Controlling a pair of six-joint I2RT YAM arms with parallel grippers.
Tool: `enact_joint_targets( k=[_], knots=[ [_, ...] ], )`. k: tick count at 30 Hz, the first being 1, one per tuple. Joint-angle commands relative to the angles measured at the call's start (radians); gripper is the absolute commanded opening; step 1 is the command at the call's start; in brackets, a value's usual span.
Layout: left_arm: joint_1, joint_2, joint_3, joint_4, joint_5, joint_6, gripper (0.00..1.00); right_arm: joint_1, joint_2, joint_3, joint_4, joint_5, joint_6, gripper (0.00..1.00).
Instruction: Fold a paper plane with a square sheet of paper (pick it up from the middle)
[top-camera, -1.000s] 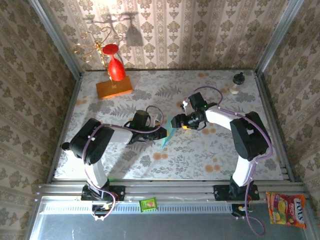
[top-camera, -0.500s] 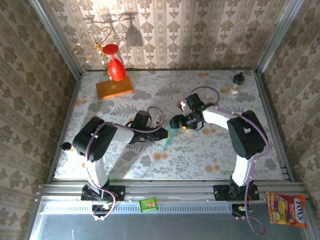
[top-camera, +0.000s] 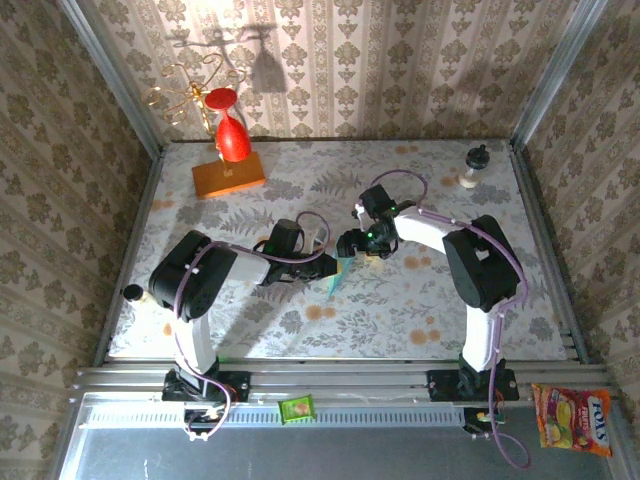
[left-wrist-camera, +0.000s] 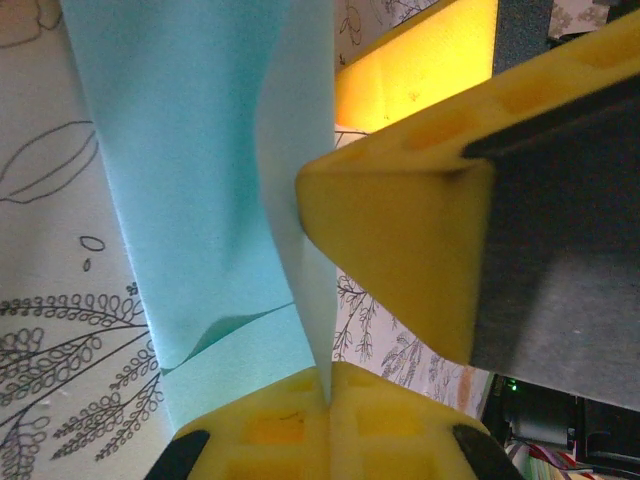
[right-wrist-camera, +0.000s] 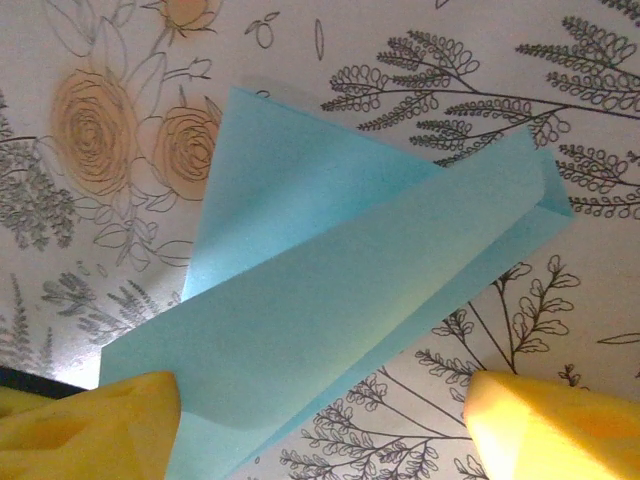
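left gripper (left-wrist-camera: 328, 400): clamped shut on one edge of the paper plane (left-wrist-camera: 200, 150); the sheet runs up out of the pinch seam.

right gripper (right-wrist-camera: 320, 425): jaws wide, holding nothing, with one finger (right-wrist-camera: 100, 420) on either side of the folded strip, hovering just above it. In the left wrist view a right finger sits just beside the left pinch. Can't tell if it's touching.

The plane is a part-folded light-blue strip with one flap lifted, low over the table (top-camera: 420, 300). It's well apart from the orange block (top-camera: 228, 177), nearer the arm bases and to the block's right.

The left claw reaches in from the block's side, the right claw from the side away from the block.

The strip's long axis runs skew across the right jaw gap, not square to it.

My read: the next press or regrip falls to the right arm, which is directly over the flap. It probably needs wrist yaw to line up with the crease.
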Motion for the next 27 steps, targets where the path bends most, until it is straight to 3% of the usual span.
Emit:
enact_joint_targets(
  k=[1, 6, 12, 19, 27],
  knots=[
    [0.009, 0.004, 0.004, 0.016, 0.007, -0.018, 0.07, 0.012, 0.073, 0.013, -0.052, 0.131, 0.015, 0.78],
    [0.01, -0.066, -0.035, 0.003, -0.038, -0.026, 0.26, 0.022, 0.091, 0.029, -0.084, 0.173, 0.039, 0.78],
    [-0.005, -0.199, -0.081, -0.096, -0.156, -0.003, 0.34, 0.023, 0.098, 0.038, -0.086, 0.17, 0.058, 0.77],
    [-0.089, -0.296, -0.023, -0.385, -0.386, 0.101, 0.48, 0.022, 0.106, 0.039, -0.082, 0.163, 0.076, 0.77],
    [-0.13, -0.247, 0.038, -0.462, -0.433, 0.132, 0.52, 0.022, 0.113, 0.042, -0.08, 0.15, 0.087, 0.77]
  ],
)
